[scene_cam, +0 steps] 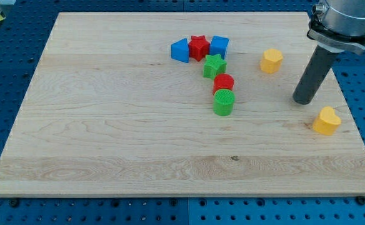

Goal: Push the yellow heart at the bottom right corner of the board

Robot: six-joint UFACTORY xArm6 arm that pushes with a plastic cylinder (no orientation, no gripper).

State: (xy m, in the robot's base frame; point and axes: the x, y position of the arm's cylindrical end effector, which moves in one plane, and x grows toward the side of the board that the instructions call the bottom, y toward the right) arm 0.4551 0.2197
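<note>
Pale wood board (107,125) takes up most of the shot, sitting on a blue perforated table (7,56) that shows around all four edges.

Next biggest is my arm, coming in from the view's top right. The grey housing is cut off by the corner of the frame, and a dark rod runs down from it leaning slightly, lower end further to the view's left than the upper. My tip (303,101) is down on the board near the right edge. No jaws on this rig, just the bare rod, so nothing is gripped or let go.

The yellow heart (326,120) is just below and to the view's right of my tip, close but with a sliver of wood showing between them. It's on the right side of the board, about mid-height, well above the bottom right corner.

A second yellow block (271,60), shape hard to call, sits up and to the left of my tip, apart from it.

The rest are bunched near the top centre: blue block (180,50), red star (199,47) and blue cube (219,45) in a tight row, then green star (214,65), red cylinder (224,82) and green cylinder (223,102) trailing down below.
</note>
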